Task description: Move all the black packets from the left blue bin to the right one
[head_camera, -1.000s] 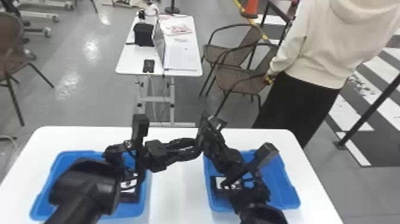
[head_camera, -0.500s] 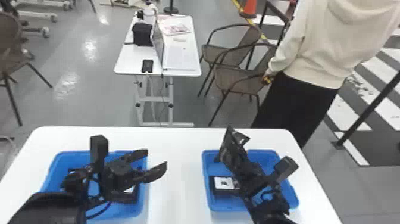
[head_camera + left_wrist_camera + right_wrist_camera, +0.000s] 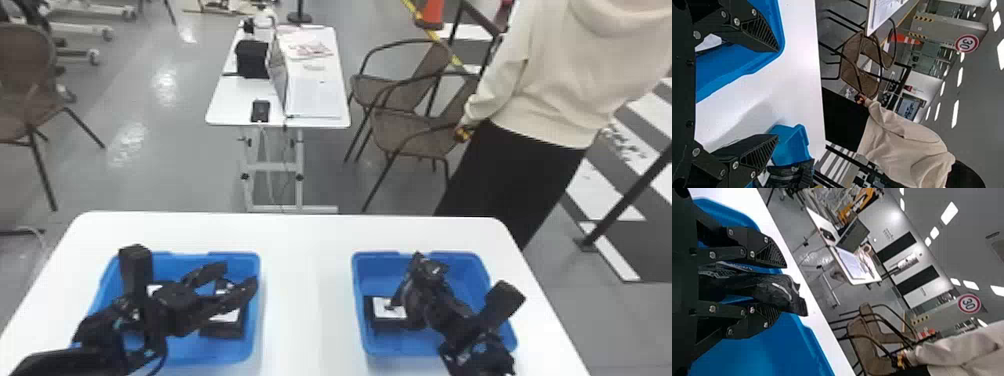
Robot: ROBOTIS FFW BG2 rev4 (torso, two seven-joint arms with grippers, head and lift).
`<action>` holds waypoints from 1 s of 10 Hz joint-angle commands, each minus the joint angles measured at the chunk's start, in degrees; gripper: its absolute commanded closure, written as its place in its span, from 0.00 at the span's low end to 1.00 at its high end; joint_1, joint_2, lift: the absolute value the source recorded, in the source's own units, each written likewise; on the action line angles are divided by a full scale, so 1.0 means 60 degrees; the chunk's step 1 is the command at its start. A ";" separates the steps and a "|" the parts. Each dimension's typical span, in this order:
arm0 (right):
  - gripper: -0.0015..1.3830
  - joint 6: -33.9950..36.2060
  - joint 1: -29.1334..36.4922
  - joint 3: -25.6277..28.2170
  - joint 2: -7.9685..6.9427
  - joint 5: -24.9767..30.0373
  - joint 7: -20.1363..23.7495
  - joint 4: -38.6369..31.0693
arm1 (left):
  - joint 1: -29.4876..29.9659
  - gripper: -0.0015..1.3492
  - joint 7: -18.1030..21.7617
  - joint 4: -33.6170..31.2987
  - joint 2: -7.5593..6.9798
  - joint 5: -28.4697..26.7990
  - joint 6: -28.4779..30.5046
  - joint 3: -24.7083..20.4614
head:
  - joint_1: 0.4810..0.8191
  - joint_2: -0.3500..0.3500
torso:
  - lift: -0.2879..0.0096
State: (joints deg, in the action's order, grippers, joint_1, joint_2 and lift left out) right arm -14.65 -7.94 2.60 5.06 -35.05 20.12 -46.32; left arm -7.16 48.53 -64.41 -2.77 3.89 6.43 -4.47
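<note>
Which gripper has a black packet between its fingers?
The right gripper, over the right blue bin; the left gripper stands open with nothing between its fingers.

High head view, close wrist views

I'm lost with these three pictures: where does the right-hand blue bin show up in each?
Head view: right bin, on the right half of the white table, partly hidden by the right arm.
Left wrist view: right bin, across the table from the left bin.
Right wrist view: right bin, close behind the black packet.
Shared landmark: brown chairs beyond the table.
</note>
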 commanded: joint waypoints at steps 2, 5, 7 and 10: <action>0.10 -0.1060 0.0561 0.0373 -0.0081 -0.0046 -0.0717 -0.1040 | 0.0110 0.26 -0.0353 -0.0017 0.0228 -0.0092 0.0466 -0.0164 | 0.63 0.26 | 0.97; 0.24 -0.1236 0.1396 0.0842 -0.0316 -0.0691 -0.0717 -0.2930 | 0.0418 0.25 -0.1115 -0.0969 0.0213 -0.1161 0.1769 -0.0340 | 0.63 0.21 | 0.97; 0.24 -0.1236 0.1836 0.0798 -0.0316 -0.0867 -0.0717 -0.3838 | 0.0388 0.26 -0.1672 -0.1277 0.0213 -0.1616 0.2927 -0.0442 | 0.63 0.22 | 0.97; 0.22 -0.1221 0.1850 0.0593 -0.0477 -0.0925 -0.0702 -0.4014 | -0.0432 0.21 -0.1774 -0.0208 0.0213 -0.2421 0.3337 -0.0296 | 0.63 0.27 | 0.97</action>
State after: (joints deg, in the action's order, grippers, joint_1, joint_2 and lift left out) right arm -22.04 3.22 6.28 2.46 -40.60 15.88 -70.40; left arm -8.68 37.87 -67.19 -1.49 -10.14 26.28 -6.49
